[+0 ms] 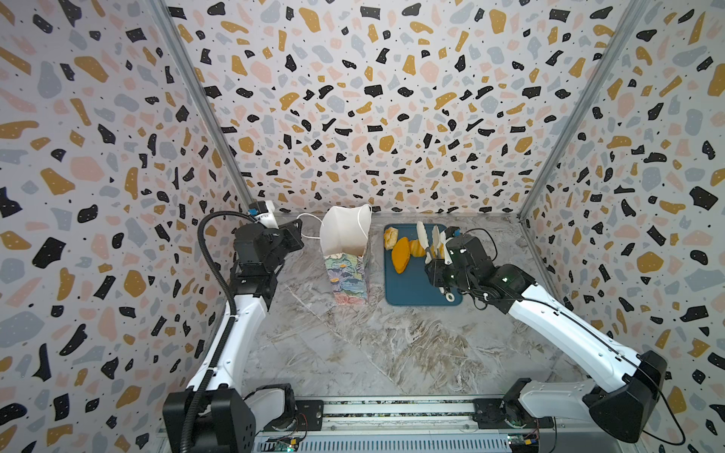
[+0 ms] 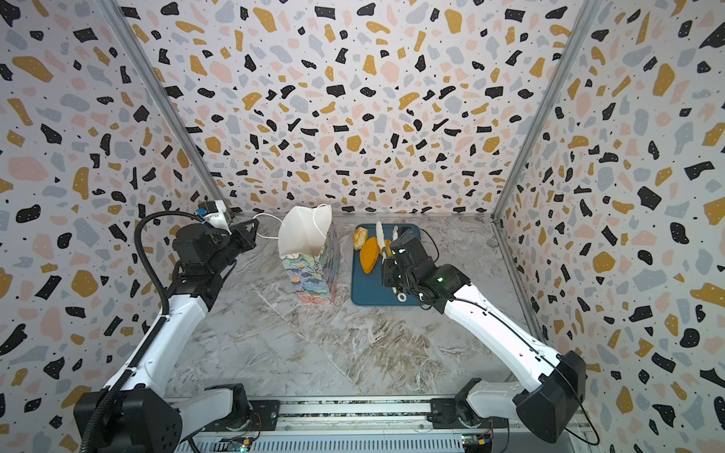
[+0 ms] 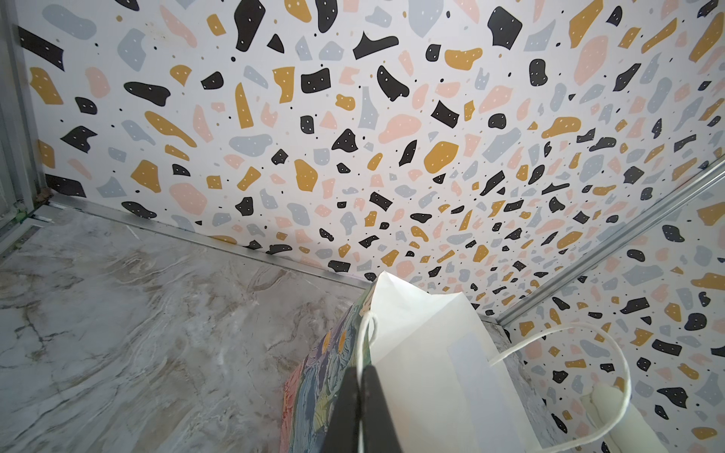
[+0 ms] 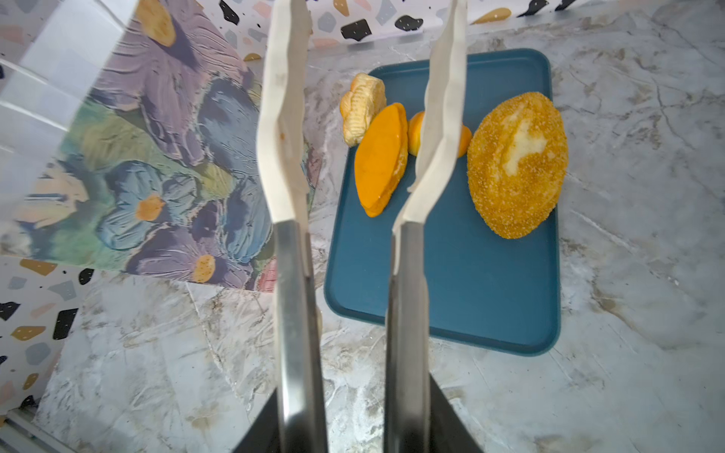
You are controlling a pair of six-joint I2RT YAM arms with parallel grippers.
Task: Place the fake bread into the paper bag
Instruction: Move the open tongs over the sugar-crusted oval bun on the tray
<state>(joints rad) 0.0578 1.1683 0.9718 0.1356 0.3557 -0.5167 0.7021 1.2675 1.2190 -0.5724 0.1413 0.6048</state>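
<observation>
Near table (image 1: pixel 353 353) back edge: bag (image 1: pixel 347 274) upright, tray (image 1: pixel 408 290) just right of it. On tray's far half: four breads (image 4: pixel 382 161), pastry (image 1: pixel 390 237) at far-left corner, loaf (image 4: pixel 518 164) at right edge.

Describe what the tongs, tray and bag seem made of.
Tongs: brushed metal arms, grey sheen; matte white tips, likely silicone or plastic. Tray: smooth dark-blue, probably plastic, moulded rounded rim. Bag: paper, creased folds, flower print outside, plain white inside.

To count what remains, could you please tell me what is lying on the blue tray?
Four breads lie on the tray: a plaited pastry at its edge, a smooth orange oval, a seeded loaf and an orange roll, its middle hidden behind the tongs.
</observation>
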